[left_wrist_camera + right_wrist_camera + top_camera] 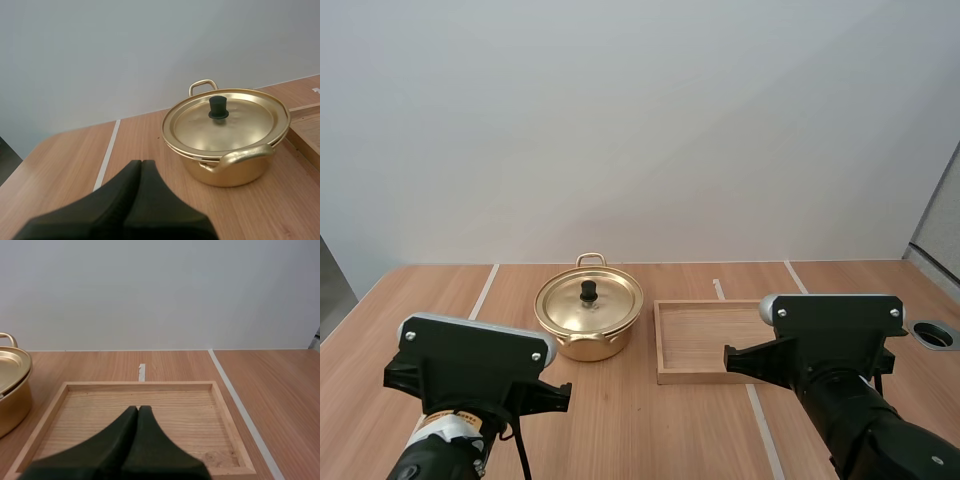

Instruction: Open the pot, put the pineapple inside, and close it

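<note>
Golden and lidded, the pot (588, 320) is your landmark: it stands upright on the wooden table (650, 430). Its lid (605, 306) is seated flat on the rim, with the black knob (588, 291) at its centre. The pot's far handle (591, 259) points away from the arms' bases, and its near handle (245, 155) points toward them.

Just to the right of the pot, near it but apart from it, you have the wooden tray (690, 377) lying flat on the table.

Your left gripper (141, 162) sits on the near side of the pot and a little to its left. It is apart from the pot and aimed toward it. Its two black fingers lie pressed together as one dark wedge, clenched on nothing.

Your right gripper (138, 409) is to the right of the pot, at the tray's near edge, pointing across the tray. Its fingers are also closed against each other with nothing between them.

A pale tape line (107, 155) runs along the table to the left of the pot.
</note>
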`<state>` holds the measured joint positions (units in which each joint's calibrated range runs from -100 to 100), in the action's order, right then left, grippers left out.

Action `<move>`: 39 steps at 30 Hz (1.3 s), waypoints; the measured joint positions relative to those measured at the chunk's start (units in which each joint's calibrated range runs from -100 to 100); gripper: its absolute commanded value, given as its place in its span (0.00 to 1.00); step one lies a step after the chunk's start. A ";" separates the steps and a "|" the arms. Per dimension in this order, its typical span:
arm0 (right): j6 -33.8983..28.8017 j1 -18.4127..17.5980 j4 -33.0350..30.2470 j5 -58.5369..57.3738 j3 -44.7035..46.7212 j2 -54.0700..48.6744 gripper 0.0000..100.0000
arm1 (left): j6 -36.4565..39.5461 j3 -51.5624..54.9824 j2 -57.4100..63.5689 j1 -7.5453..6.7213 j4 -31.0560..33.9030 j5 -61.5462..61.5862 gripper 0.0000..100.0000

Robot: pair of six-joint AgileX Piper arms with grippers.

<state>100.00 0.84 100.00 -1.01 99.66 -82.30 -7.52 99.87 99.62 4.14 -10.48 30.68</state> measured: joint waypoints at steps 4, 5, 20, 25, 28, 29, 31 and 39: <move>0.00 0.00 0.00 0.00 0.00 -6.40 0.00 | 0.00 0.00 0.00 0.00 0.00 0.00 0.00; 0.00 0.00 0.00 0.03 0.00 -7.87 0.00 | 0.00 0.00 0.00 0.00 0.00 0.00 0.00; 0.00 0.00 -1.10 -0.36 -0.85 -13.85 0.00 | 0.00 0.00 0.00 0.00 0.00 0.00 0.00; 0.00 0.00 -6.73 1.75 -5.64 -13.85 0.00 | 0.00 0.00 0.00 0.00 0.00 0.00 0.00; -2.28 0.00 -9.97 3.25 -5.76 -13.85 0.00 | 0.00 0.00 0.00 0.00 0.00 0.00 0.00; -5.46 0.00 -13.14 3.42 -5.76 -13.85 0.00 | 0.00 0.00 0.00 0.00 0.00 0.00 0.00; -14.42 0.00 -21.45 3.42 -5.76 -13.72 0.00 | 0.00 0.00 0.00 0.00 0.00 0.00 0.00; -62.58 0.00 -71.53 -7.48 -4.83 -13.72 0.00 | 0.00 0.00 0.00 0.00 0.00 0.00 0.00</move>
<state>37.42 0.84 28.48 -8.49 94.84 -96.02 -7.52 99.87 99.62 4.14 -10.48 30.68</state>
